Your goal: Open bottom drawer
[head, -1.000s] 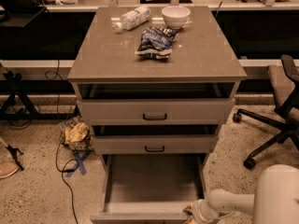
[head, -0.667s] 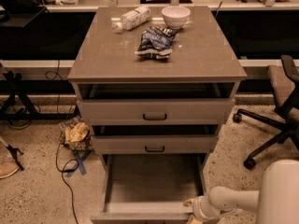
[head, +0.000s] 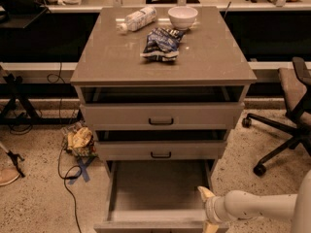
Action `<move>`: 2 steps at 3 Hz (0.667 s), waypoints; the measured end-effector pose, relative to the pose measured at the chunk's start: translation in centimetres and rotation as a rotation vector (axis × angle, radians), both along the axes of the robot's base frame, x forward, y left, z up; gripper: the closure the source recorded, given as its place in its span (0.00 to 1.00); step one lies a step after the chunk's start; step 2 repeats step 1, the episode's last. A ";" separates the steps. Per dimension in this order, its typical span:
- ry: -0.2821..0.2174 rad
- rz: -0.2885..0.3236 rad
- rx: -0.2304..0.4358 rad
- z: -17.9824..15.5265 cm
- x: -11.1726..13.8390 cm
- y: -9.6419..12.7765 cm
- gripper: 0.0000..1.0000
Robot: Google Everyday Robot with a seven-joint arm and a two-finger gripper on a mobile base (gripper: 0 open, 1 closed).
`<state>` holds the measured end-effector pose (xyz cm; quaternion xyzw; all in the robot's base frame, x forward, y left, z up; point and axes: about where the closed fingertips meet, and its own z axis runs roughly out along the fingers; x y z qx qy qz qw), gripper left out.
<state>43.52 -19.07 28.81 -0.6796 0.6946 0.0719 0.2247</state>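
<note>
The bottom drawer (head: 155, 186) of the grey-beige cabinet (head: 163, 62) is pulled far out, and its plain grey tray is empty. Its front panel (head: 146, 225) lies at the bottom edge of the view, with the handle hidden. My gripper (head: 207, 210) is at the right end of that front panel. It is open, with one fingertip (head: 204, 193) over the tray's inner corner and the other below, outside the panel. My white arm (head: 257, 207) comes in from the lower right.
The middle drawer (head: 160, 150) and top drawer (head: 161, 115) stand slightly ajar. A bottle (head: 137, 19), white bowl (head: 182, 17) and chip bag (head: 161, 42) lie on the cabinet top. An office chair (head: 291, 115) stands to the right. Cables and a crumpled bag (head: 80, 141) lie on the floor to the left.
My gripper has shifted slightly right and up at the drawer's front right corner. The bottom drawer stays pulled out as before.
</note>
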 end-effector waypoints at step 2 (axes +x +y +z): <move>-0.074 -0.014 -0.010 4.8 1.3 -1.4 0.00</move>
